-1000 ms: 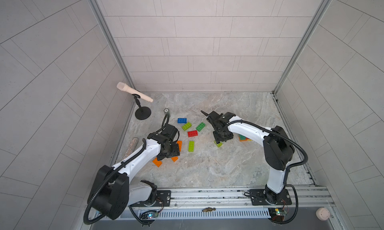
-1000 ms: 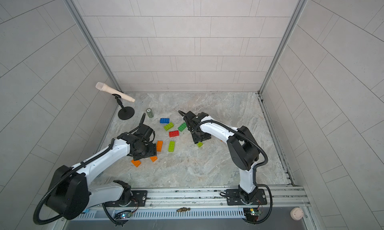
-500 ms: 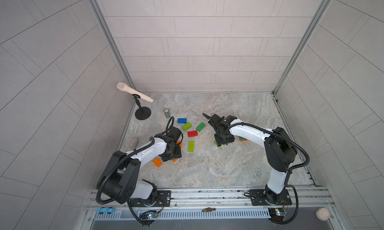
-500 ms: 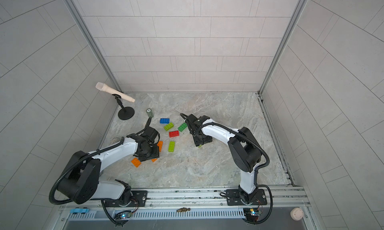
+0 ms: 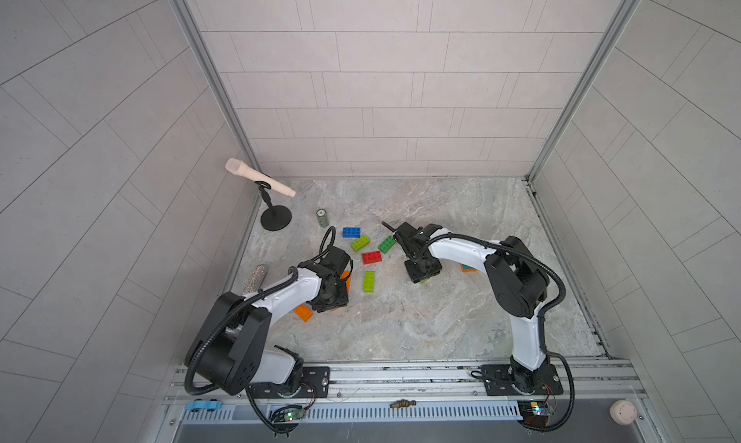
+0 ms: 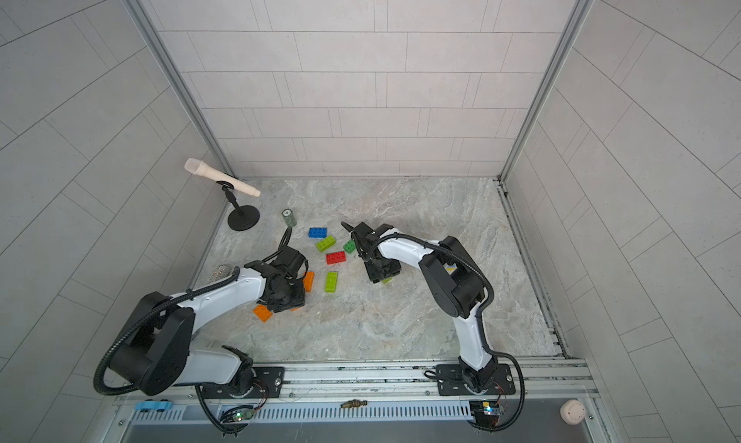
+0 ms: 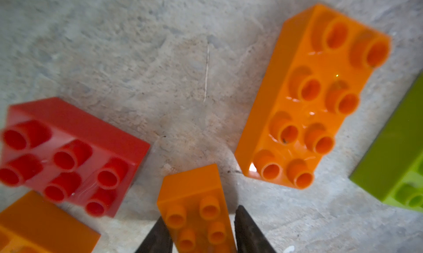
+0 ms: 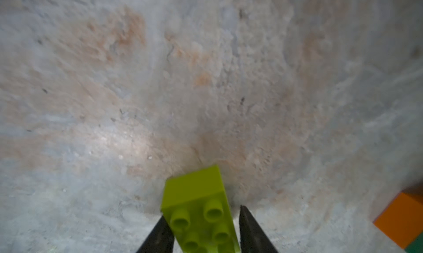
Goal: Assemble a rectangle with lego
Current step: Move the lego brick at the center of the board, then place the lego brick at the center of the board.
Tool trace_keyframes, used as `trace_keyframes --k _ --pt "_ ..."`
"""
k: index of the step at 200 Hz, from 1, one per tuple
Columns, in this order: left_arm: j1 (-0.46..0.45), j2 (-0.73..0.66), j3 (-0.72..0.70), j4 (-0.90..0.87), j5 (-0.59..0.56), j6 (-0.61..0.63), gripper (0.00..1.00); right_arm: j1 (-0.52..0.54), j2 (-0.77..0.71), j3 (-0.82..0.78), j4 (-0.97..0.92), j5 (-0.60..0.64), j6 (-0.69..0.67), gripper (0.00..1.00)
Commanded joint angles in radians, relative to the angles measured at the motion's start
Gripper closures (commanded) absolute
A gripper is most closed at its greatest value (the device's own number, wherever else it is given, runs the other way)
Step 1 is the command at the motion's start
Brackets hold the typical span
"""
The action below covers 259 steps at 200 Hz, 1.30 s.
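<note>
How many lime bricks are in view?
3. One lime brick sits beside the blue brick; one lies by the red brick; one is inside the right gripper. The arms may hide more.

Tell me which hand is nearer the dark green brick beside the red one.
Right. The right hand, gripping a lime brick, is close to the dark green brick; the left hand is beyond the red brick.

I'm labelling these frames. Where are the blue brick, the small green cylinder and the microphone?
blue brick [image 5: 351,232]: in a top view, centre of its studded top.
small green cylinder [image 5: 322,220]: in a top view, on its side wall.
microphone [image 5: 236,168]: in a top view, on its head.
</note>
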Motion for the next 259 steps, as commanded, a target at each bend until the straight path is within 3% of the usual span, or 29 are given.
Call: trace_keyframes --k 1,18,50,87,119,174,228,259 --pt "-0.006 -0.014 -0.030 0.001 0.030 -0.024 0.58 -0.001 0.041 0.048 -0.001 0.000 0.002 0.63" --pt "-0.013 -0.022 -0.036 0.005 0.040 -0.042 0.61 -0.001 0.069 0.083 -0.005 -0.006 0.007 0.69" --pt "-0.073 -0.025 -0.030 0.017 0.057 -0.113 0.64 -0.001 0.116 0.136 -0.015 -0.032 0.014 0.69" --pt "-0.148 -0.057 0.018 0.019 0.076 -0.230 0.66 -0.013 0.080 0.141 -0.024 -0.046 0.013 0.48" --pt "-0.244 -0.041 0.139 0.048 0.042 -0.351 0.70 -0.077 -0.049 0.075 0.030 -0.116 0.047 0.42" --pt "-0.362 0.244 0.321 0.241 0.085 -0.491 0.72 -0.160 -0.226 -0.044 0.053 -0.060 0.075 0.43" --pt "-0.425 0.451 0.505 0.243 0.126 -0.525 0.69 -0.190 -0.304 -0.147 0.068 -0.044 0.064 0.43" --pt "-0.441 0.539 0.581 0.225 0.157 -0.526 0.62 -0.197 -0.328 -0.190 0.082 -0.054 0.062 0.44"
